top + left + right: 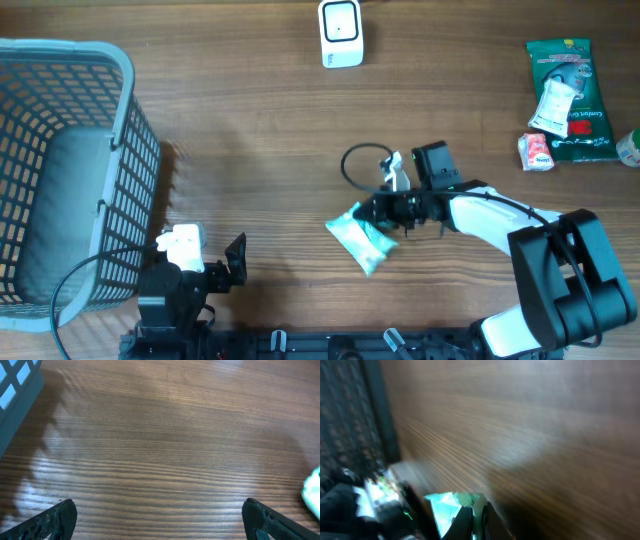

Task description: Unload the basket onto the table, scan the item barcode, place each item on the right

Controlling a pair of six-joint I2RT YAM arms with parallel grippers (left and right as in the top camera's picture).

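A light green and white packet (360, 238), the item, lies near the middle of the table. My right gripper (385, 213) is shut on its right edge. In the right wrist view the two dark fingers (464, 525) pinch the thin packet (447, 507) between them; the view is blurred. A white barcode scanner (341, 33) stands at the far edge, top centre. My left gripper (160, 520) hangs open low over bare wood at the near left, with nothing between its fingers. The packet's edge (312, 492) shows at the right of the left wrist view. No barcode is visible.
A grey mesh basket (60, 170) fills the left side, close to my left arm. A green bag (568, 85) and a small red-white packet (537, 151) lie at the far right. A black cable loop (362, 165) lies just behind my right gripper.
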